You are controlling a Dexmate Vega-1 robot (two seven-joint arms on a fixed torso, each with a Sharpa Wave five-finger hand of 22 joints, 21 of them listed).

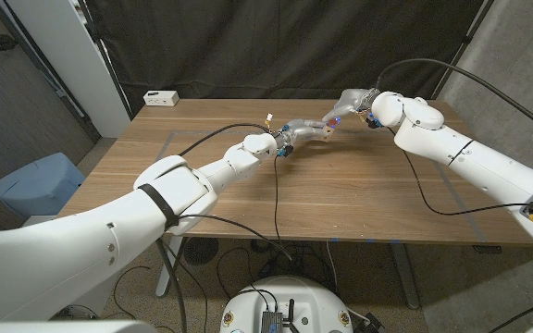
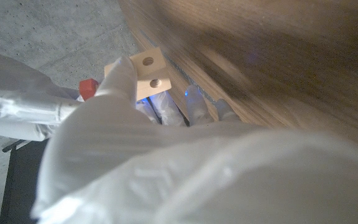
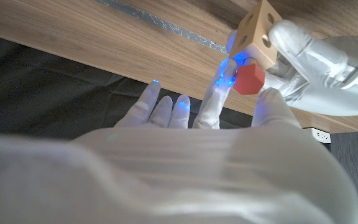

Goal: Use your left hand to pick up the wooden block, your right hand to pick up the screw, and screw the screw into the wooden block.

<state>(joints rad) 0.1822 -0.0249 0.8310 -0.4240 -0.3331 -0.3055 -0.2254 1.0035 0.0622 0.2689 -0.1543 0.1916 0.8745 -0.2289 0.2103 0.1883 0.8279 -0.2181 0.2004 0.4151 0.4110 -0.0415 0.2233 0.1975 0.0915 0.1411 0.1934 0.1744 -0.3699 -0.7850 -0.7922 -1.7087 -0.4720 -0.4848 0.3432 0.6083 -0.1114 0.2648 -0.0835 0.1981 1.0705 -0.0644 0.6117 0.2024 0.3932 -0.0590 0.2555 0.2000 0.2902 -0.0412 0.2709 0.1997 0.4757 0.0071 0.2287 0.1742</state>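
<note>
The wooden block (image 3: pixel 258 35), a pale cube with round holes drilled in its smooth faces, was held above the wooden table (image 1: pixel 340 199) near its middle, pinched in the fingertips of the left hand (image 3: pixel 319 65). Against its upper side sat the screw (image 3: pixel 249 79), its red head faceted and matte, gripped between thumb and finger of the right hand (image 3: pixel 229 118), whose other fingers stayed spread. A small white box (image 1: pixel 161 97) lay at the far left corner.
</note>
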